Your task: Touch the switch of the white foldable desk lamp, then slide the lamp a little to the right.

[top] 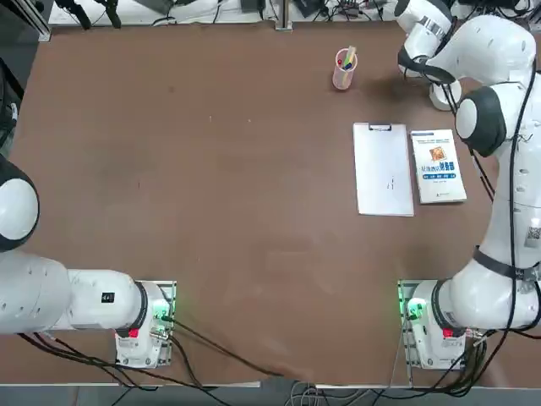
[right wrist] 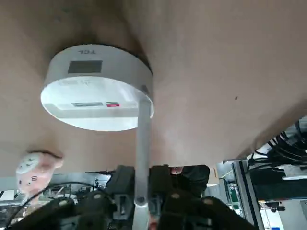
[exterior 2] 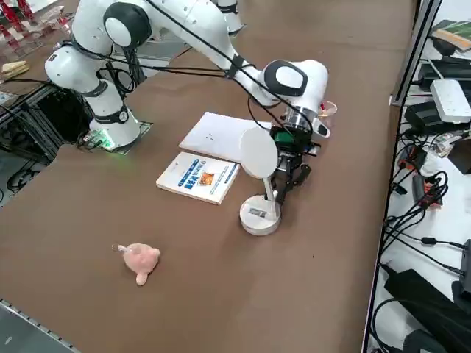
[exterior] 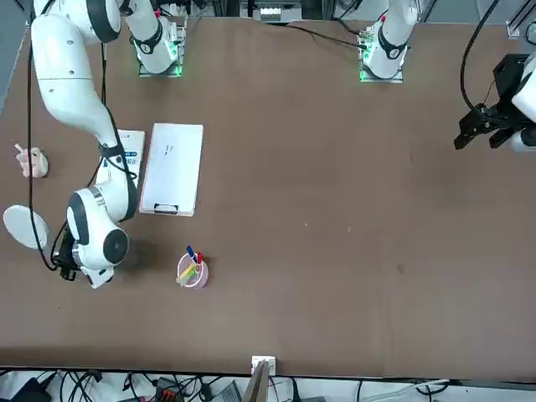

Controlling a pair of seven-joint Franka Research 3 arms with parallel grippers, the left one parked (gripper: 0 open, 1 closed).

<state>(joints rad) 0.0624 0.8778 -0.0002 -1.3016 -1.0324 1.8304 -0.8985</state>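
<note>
While the white foldable desk lamp (exterior 2: 259,185) stands near the table's right edge, the right gripper (exterior 2: 289,179) clasps its thin arm.

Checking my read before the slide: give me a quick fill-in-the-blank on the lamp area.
The right gripper is at the lamp's ____.
The booklet lies beside the ____.
The pen cup is ____ in colour.
The pink toy lies ____ the table.

Missing: arm; clipboard; pink; on
</note>
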